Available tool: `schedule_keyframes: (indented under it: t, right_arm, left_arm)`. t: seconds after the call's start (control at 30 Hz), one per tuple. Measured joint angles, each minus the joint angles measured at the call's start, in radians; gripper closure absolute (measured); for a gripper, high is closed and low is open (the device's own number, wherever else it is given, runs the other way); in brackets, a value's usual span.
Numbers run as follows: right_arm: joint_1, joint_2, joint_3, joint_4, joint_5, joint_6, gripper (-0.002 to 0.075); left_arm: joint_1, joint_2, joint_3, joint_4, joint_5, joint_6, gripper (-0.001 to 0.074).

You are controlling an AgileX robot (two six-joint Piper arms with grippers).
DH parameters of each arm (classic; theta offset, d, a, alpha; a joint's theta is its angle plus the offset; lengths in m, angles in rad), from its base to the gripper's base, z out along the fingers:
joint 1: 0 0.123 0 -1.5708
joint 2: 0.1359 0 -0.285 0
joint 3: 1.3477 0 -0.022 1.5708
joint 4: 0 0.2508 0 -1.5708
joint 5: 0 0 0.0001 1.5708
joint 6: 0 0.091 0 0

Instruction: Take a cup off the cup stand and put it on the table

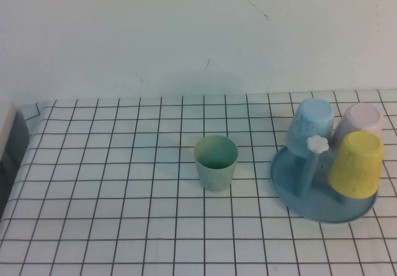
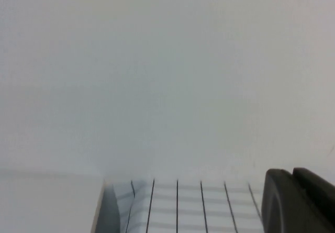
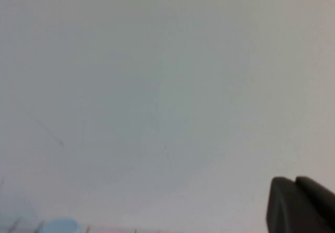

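The yellow cup [image 1: 356, 164] hangs upside down on a peg at the front right of the blue cup stand [image 1: 291, 189], at the right of the grid-cloth table [image 1: 111, 183]. A bare peg with a white flower knob [image 1: 317, 144] stands at the stand's front. Neither arm shows in the high view. My left gripper [image 2: 292, 178] is raised, faces the wall over the table's far edge [image 2: 178, 207], and its fingers rest together, empty. My right gripper [image 3: 294, 183] also faces the wall, fingers together, empty.
A light blue cup [image 1: 309, 127] and a pale pink cup [image 1: 363, 121] hang upside down on the stand's rear pegs. A pale green cup [image 1: 216, 162] stands upright on the table left of the stand. The blue cup's top shows in the right wrist view [image 3: 57, 226].
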Motion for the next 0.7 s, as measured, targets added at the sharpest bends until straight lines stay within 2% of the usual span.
schedule_keyframes:
  t: [0.13, 0.3, 0.5, 0.7]
  right_arm:
    - [0.000, 0.177, -0.151, 0.023, 0.212, -0.122, 0.0729]
    - [0.000, 0.401, -0.308, 0.168, 0.436, -0.364, 0.0729]
    - [0.000, 0.660, -0.471, 0.361, 0.613, -0.581, 0.0729]
    - [0.000, 0.920, -0.649, 0.409, 0.789, -0.706, 0.0729]
  left_arm:
    - [0.000, 0.066, -0.058, -0.016, 0.169, 0.087, 0.0738]
    - [0.000, 0.103, -0.065, -0.101, 0.271, 0.135, 0.0738]
    - [0.000, 0.103, -0.067, -0.127, 0.290, 0.135, 0.0738]
    - [0.000, 0.103, -0.067, -0.129, 0.296, 0.135, 0.0738]
